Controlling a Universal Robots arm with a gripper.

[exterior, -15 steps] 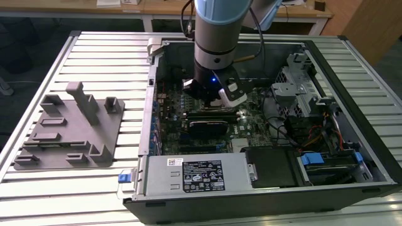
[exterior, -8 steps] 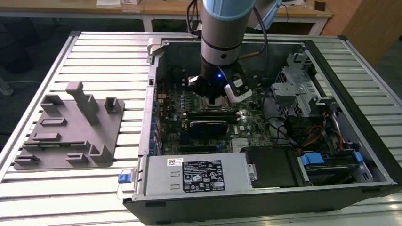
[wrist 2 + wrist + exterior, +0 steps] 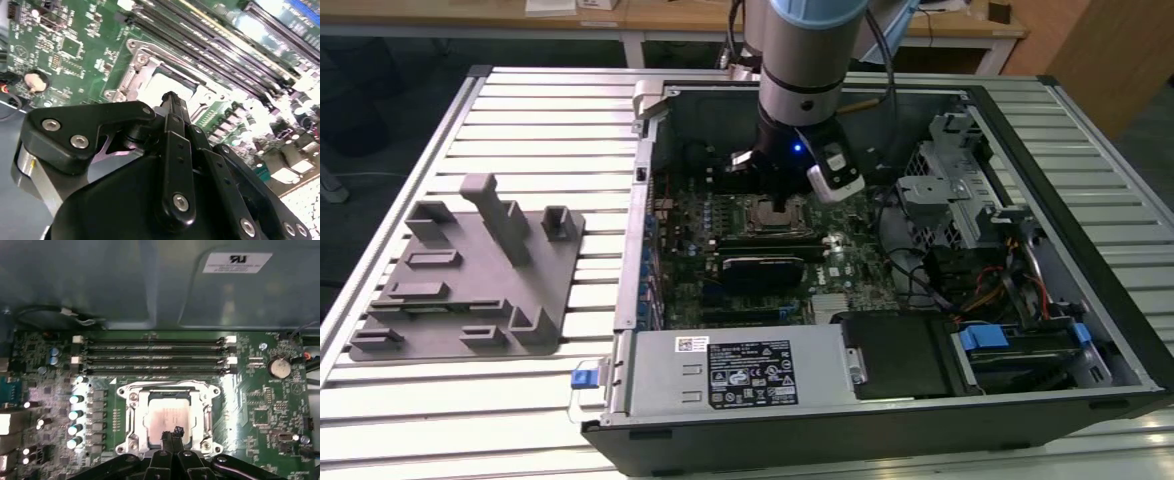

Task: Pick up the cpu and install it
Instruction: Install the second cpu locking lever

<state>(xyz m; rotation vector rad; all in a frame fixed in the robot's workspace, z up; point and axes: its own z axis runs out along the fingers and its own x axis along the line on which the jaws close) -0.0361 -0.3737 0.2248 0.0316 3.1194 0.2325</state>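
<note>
The cpu [image 3: 167,417] sits flat inside the socket frame [image 3: 131,412] on the motherboard [image 3: 260,410], silver top up, squared to the frame opening. It looks seated, not tilted, so placement seems done or nearly so.

The claw [image 3: 171,434] stands directly over the cpu's near edge, fingertips drawn together to a narrow point. Judged clenched, with nothing visibly pinched between the tips; whether they touch the chip's top or hover just above it cannot be told. In the second wrist view the claw [image 3: 170,100] points straight down at the cpu [image 3: 167,87], linkage bars folded in, consistent with closed fingers. A vertical approach keeps the tips inside the frame's opening and clear of its metal edges.

The memory slots [image 3: 152,355] lie just beyond the socket frame, away from the claw, untouched.

In the exterior view the arm [image 3: 803,70] drops into the open computer case [image 3: 1067,230], claw [image 3: 778,205] over the socket frame. The grey fixture [image 3: 467,290] lies well apart from the socket frame, outside the case on the bench [image 3: 454,420].
</note>
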